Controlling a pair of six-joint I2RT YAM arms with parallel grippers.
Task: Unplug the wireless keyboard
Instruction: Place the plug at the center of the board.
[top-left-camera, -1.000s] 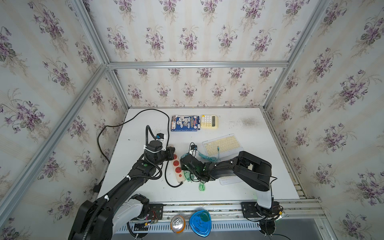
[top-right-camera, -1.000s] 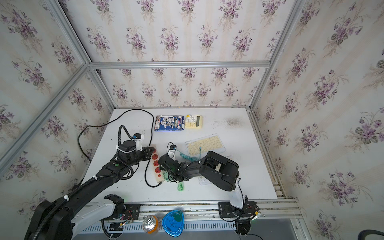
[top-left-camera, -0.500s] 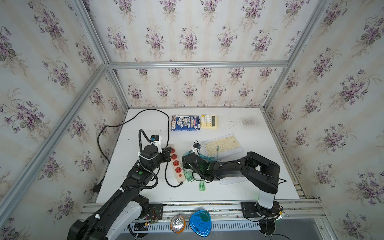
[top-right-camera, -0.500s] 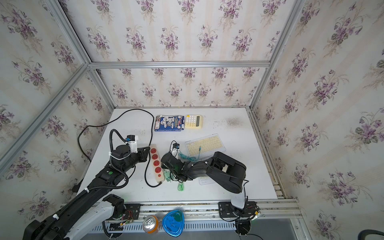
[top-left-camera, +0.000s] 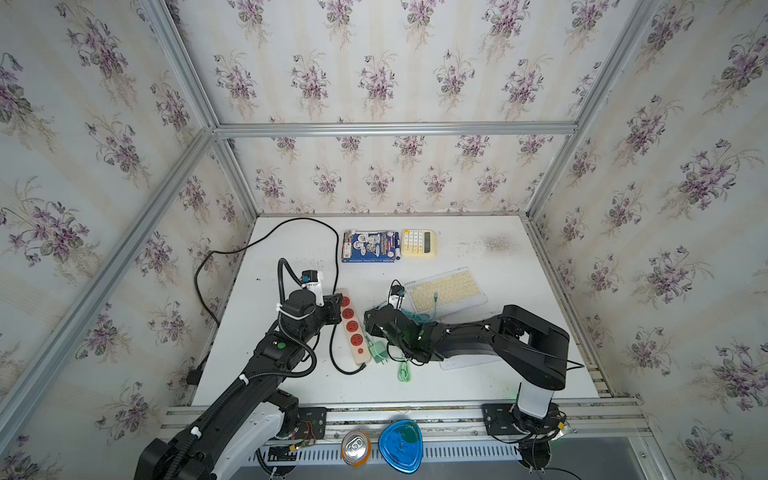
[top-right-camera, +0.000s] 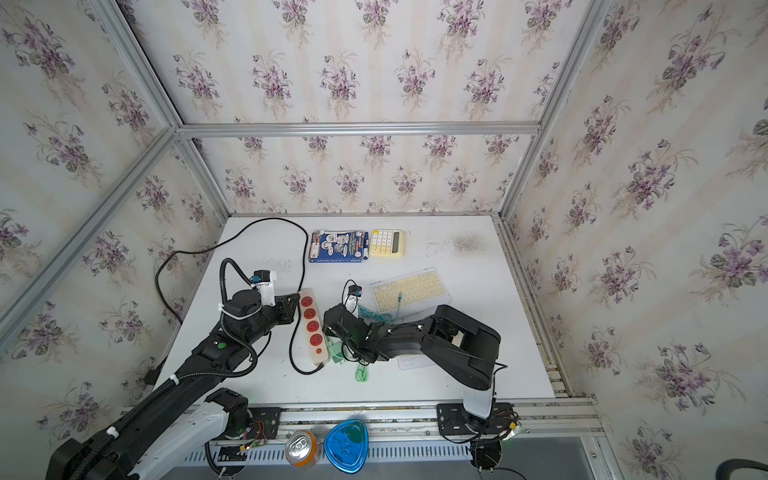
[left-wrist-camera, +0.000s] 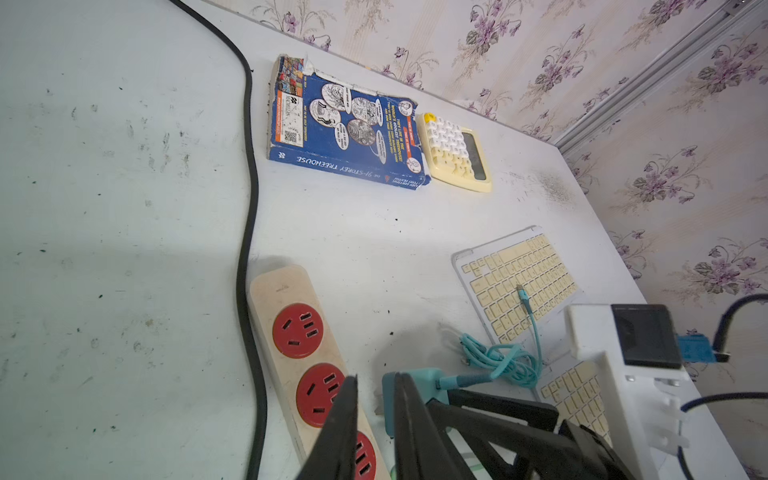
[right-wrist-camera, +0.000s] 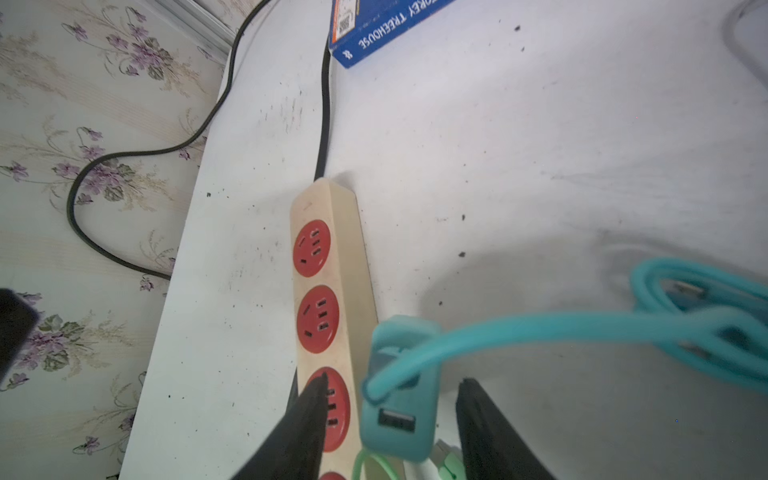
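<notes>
White tabletop (right-wrist-camera: 540, 145), teal charger (right-wrist-camera: 399, 419) within spread right claw (right-wrist-camera: 395, 379)

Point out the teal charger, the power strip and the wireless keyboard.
teal charger (right-wrist-camera: 409, 440): right wrist view, its body beside the empty USB port.
power strip (top-left-camera: 354, 326): in a top view, a middle red socket.
wireless keyboard (top-left-camera: 453, 289): in a top view, its cream keys.

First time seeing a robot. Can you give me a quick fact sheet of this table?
power strip: cream, visible red sockets empty
teal charger: out of the strip, beside it, prongs showing
teal cable: loose tip resting on the keyboard
right claw: open, jaws either side of the charger
left claw: narrow gap, holding nothing, by the strip
further back: book beside calculator
</notes>
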